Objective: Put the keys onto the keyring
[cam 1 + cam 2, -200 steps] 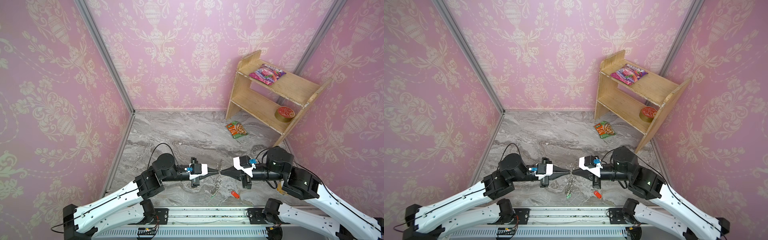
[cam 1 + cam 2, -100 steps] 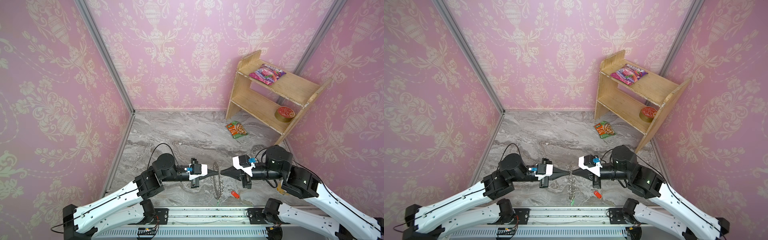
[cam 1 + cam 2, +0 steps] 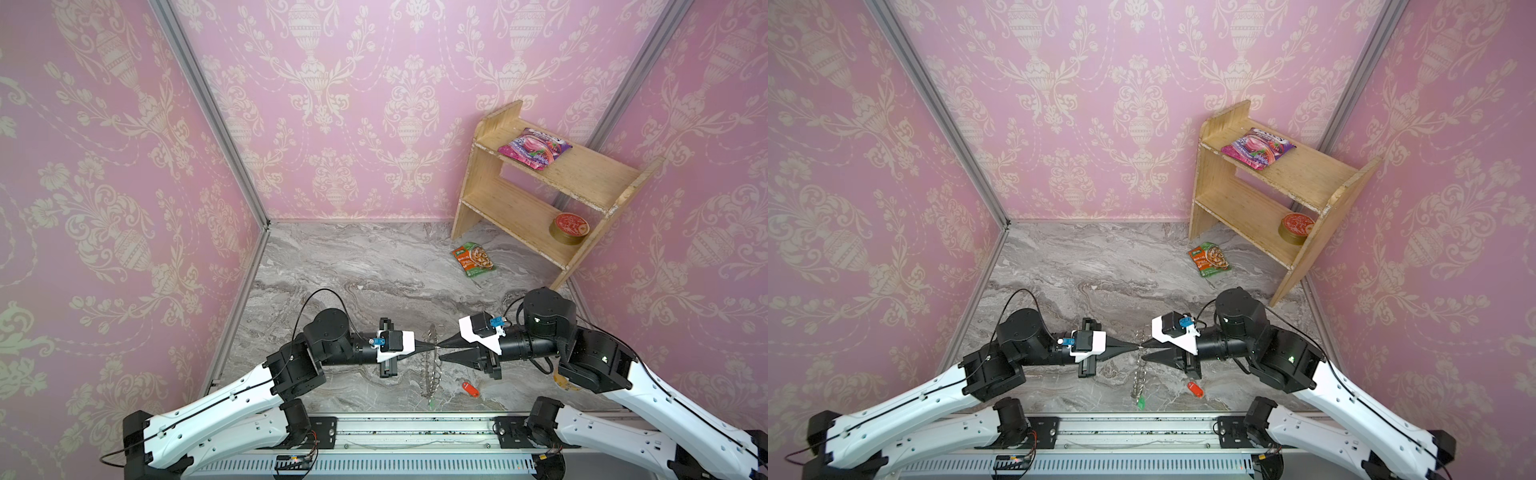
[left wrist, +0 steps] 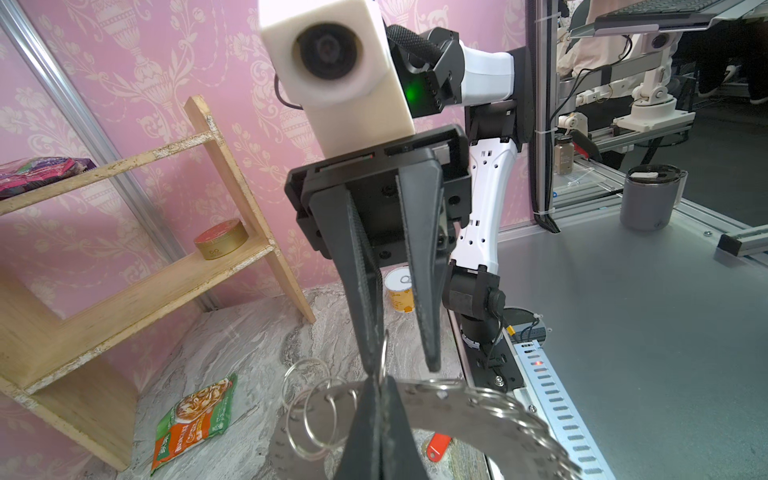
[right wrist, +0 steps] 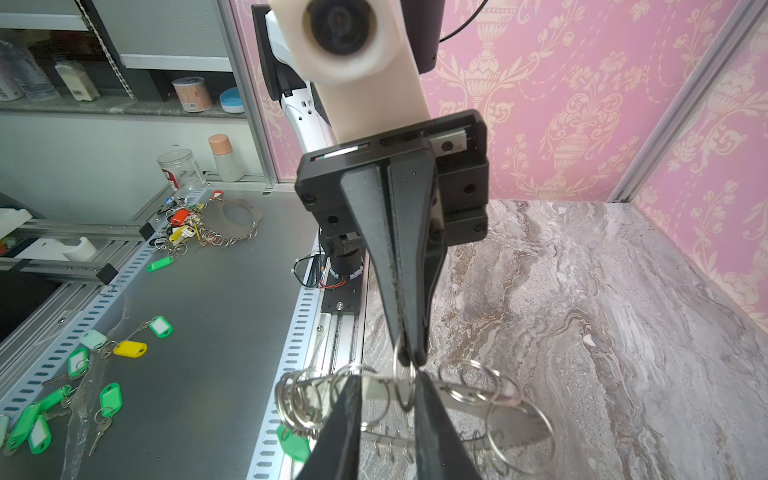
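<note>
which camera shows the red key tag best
Both top views: the red key tag lies in full sight, though small. The left wrist view shows only part of it, behind the keyring; the right wrist view misses it.

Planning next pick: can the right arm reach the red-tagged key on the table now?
Probably yes: the red-tagged key lies uncovered on the table near the open right claw; the keyring, held by the left claw, hangs beside it.

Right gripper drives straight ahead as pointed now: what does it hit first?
Likely the large flat grey metal keyring, hanging edge-on at the parted fingertips of the right gripper; the shut left gripper holding it sits just behind.
</note>
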Tool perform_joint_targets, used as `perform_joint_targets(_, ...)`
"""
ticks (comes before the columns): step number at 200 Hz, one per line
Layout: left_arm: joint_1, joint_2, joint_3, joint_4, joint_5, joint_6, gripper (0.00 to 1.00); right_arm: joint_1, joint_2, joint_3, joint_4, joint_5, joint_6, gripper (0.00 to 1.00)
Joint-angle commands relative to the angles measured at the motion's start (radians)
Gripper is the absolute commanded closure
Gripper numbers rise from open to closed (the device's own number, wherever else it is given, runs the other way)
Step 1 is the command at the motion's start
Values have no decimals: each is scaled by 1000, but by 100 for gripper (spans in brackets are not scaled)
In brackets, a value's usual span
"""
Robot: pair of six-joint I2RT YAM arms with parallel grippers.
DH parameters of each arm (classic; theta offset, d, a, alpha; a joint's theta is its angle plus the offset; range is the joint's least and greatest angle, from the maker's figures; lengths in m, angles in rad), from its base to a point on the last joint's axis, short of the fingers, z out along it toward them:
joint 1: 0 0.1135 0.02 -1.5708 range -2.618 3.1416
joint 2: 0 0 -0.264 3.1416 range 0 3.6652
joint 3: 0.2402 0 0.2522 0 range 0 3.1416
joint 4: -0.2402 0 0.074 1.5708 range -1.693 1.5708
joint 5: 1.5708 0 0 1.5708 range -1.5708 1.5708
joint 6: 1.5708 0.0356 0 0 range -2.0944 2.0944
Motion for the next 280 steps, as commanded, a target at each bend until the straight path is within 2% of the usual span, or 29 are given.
perform_joint_targets(1, 3, -12, 30, -1, -63, 31, 100, 9, -21, 15, -16, -54, -4, 77)
perform_joint_targets(71, 3, -30, 32, -34, -96, 62, 100, 9, 4, 37, -53, -127, -17, 85)
perform_joint_targets(93, 3, -34, 33, -40, -105, 69, 100, 9, 27, 55, -83, -155, -30, 84)
perform_joint_targets(106, 3, -35, 33, -42, -110, 73, 100, 10, 37, 62, -100, -150, -33, 81)
perform_joint_targets(152, 3, -44, 20, -38, -130, 78, 100, 6, -6, 28, -82, 65, 17, 68)
perform_joint_targets(203, 3, -59, -5, -27, -161, 65, 100, -13, -30, 0, -68, 168, 85, 60)
perform_joint_targets(280, 6, -97, -66, -25, -265, -1, 100, -60, -87, -116, -40, 444, 330, 27)
